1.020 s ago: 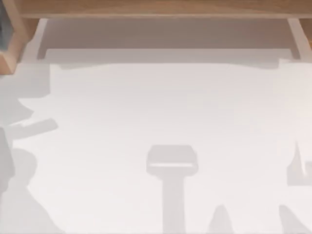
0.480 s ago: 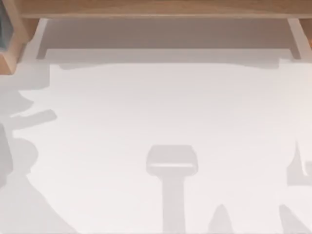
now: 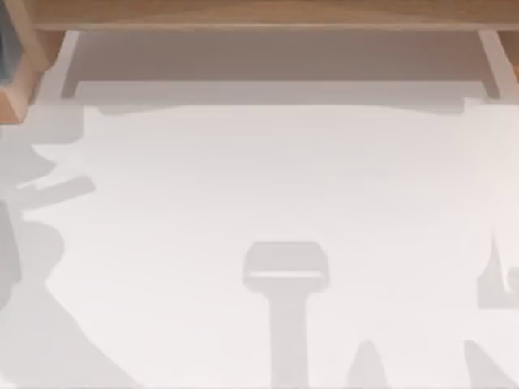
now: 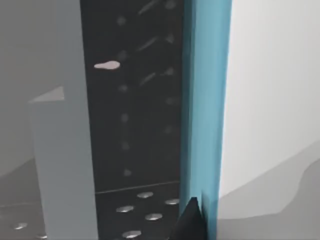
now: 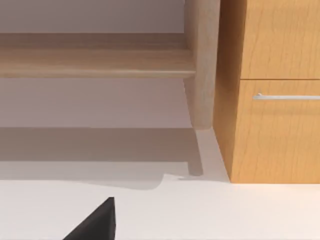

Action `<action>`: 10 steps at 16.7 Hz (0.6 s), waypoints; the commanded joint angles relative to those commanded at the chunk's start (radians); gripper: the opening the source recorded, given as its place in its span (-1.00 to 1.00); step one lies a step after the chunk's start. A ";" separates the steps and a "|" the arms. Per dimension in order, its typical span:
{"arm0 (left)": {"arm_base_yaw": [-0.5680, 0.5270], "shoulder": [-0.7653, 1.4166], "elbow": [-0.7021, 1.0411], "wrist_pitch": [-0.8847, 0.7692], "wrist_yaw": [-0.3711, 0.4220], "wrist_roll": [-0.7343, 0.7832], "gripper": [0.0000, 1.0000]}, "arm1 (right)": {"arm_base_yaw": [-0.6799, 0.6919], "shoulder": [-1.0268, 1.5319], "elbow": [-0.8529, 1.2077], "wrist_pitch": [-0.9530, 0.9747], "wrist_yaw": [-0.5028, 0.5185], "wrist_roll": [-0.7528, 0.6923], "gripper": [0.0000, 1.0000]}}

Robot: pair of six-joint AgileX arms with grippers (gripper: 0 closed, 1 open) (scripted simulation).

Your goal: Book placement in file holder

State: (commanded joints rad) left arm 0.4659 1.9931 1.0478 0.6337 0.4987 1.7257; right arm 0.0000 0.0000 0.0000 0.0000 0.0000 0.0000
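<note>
The book (image 4: 205, 100) shows close up in the left wrist view. Its teal-blue edge runs straight up and down, and it lies right against the file holder (image 4: 140, 125), a dark sheet dotted with punched holes. The holder's dark floor, also punched, lies at the foot of the book's edge. On the other side of the dark sheet stands a pale grey-blue panel (image 4: 62, 160), upright too and apart from the book. Beyond the teal edge there is plain white with soft grey shadow low down; I cannot tell whether that is the book's face or the worktop.

A dark tip of the left claw (image 4: 192, 222) sits against the foot of the teal edge. I cannot tell how wide this claw stands or whether it has hold of the book.

From above, the white worktop (image 3: 268, 178) carries grey shadows along its left, near and right sides. A wooden shelf (image 3: 268, 14) runs along the far side, with a wooden frame (image 3: 20, 77) at the far left corner.

The right wrist view looks across the worktop at a wooden cabinet (image 5: 272, 130) with a metal drawer handle (image 5: 287, 97) and a flat wooden board (image 5: 201, 65) beside it. A black corner of the right claw (image 5: 95, 222) shows there; I cannot tell its opening.
</note>
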 joint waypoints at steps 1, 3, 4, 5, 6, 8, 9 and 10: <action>0.000 0.000 0.000 0.000 0.000 0.000 -0.55 | 0.000 0.000 0.000 0.000 0.000 0.000 1.00; 0.000 0.000 0.000 0.000 0.000 0.000 -0.25 | 0.000 0.000 0.000 0.000 0.000 0.000 1.00; 0.000 0.000 0.000 0.000 0.000 0.000 -0.10 | 0.000 0.000 0.000 0.000 0.000 0.000 1.00; 0.000 0.000 0.000 0.000 0.000 0.000 0.06 | 0.000 0.000 0.000 0.000 0.000 0.000 1.00; 0.000 0.000 0.000 0.000 0.000 0.000 0.21 | 0.000 0.000 0.000 0.000 0.000 0.000 1.00; 0.000 0.000 0.000 0.000 0.000 0.000 0.51 | 0.000 0.000 0.000 0.000 0.000 0.000 1.00; 0.000 0.000 0.000 0.000 0.000 0.000 0.66 | 0.000 0.000 0.000 0.000 0.000 0.000 1.00; 0.000 0.000 0.000 0.000 0.000 0.000 0.81 | 0.000 0.000 0.000 0.000 0.000 0.000 1.00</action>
State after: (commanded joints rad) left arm 0.4659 1.9931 1.0478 0.6337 0.4987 1.7257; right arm 0.0000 0.0000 0.0000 0.0000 0.0000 0.0000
